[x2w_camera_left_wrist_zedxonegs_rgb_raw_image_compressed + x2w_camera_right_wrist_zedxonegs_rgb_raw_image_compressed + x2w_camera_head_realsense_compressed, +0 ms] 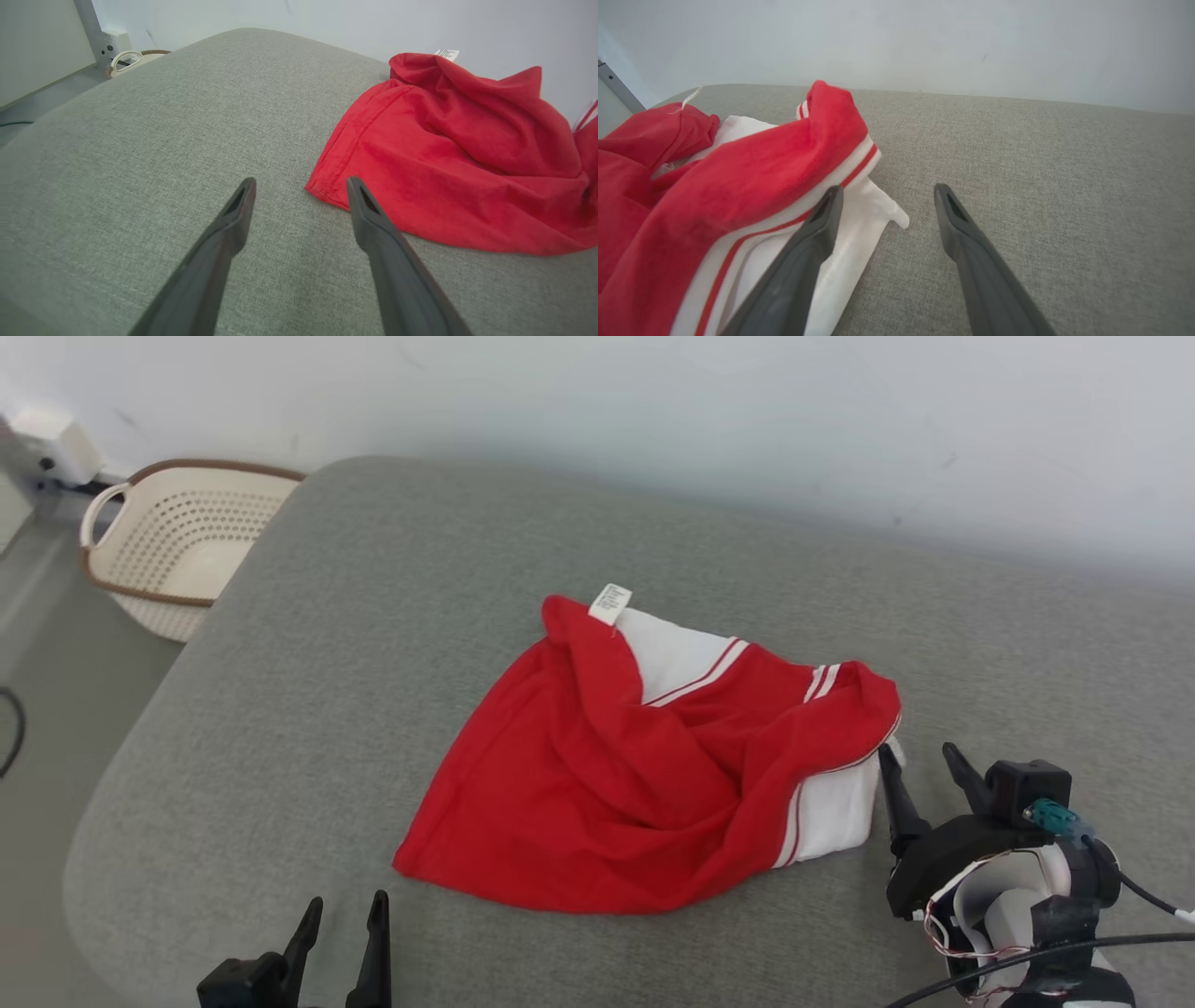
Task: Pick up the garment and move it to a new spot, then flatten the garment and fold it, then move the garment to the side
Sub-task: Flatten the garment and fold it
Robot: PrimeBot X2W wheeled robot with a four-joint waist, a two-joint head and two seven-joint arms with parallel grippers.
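Crumpled garment (635, 775) flanked at opposite corners by left gripper (345, 907) and right gripper (917, 756), both wide and empty, likely poised for pickup.

Two grippers: left gripper (345, 902), right gripper (915, 751). One red-and-white fabric garment (644, 775) between them. One cream perforated plastic basket (159, 616) beyond the left gripper.

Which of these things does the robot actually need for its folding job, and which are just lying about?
Part of the job:
- red and white garment, crumpled on the grey cushion
- left gripper and right gripper, both open, holding nothing

Just lying about:
- cream perforated basket beside the cushion
- white box by the wall
- dark cable on the floor
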